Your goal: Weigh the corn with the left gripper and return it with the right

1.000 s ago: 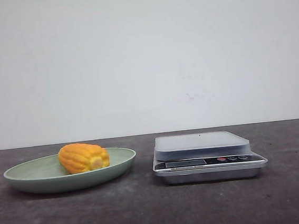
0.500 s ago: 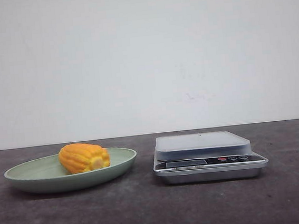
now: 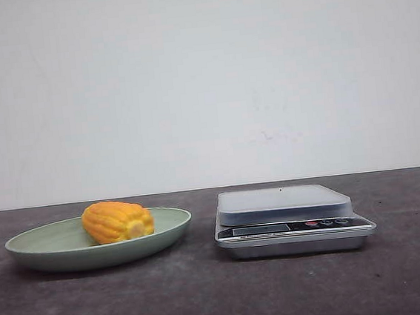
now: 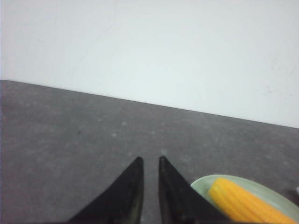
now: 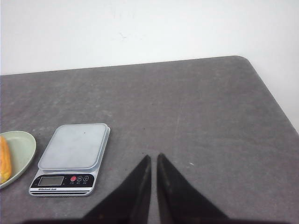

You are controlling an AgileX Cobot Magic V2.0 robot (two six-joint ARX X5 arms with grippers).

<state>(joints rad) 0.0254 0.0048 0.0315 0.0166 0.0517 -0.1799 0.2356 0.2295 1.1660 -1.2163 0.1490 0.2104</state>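
Dark grey desk (image 3: pixel 209 299) against a plain white wall. Front view: green plate (image 3: pixel 55 250) left, scale (image 3: pixel 294 227) right of it, a gap between them, open desk in front and to either side. Corn (image 3: pixel 117 221) lies on its side in the plate, pale cut end toward the scale; same spot as half a second ago, nothing has moved. No arms in this view.

Left wrist view: left end effector (image 4: pixel 149 163) nearly closed, thin slit between the jaws, holding nothing, over bare desk. Plate and corn (image 4: pixel 243 205) just beside it; yellow-orange lengthwise kernel rows clear.

Right wrist view: right end effector (image 5: pixel 153 159) nearly closed, empty, near the scale (image 5: pixel 72 158). Rounded desk corner and edge on the far side from the plate.
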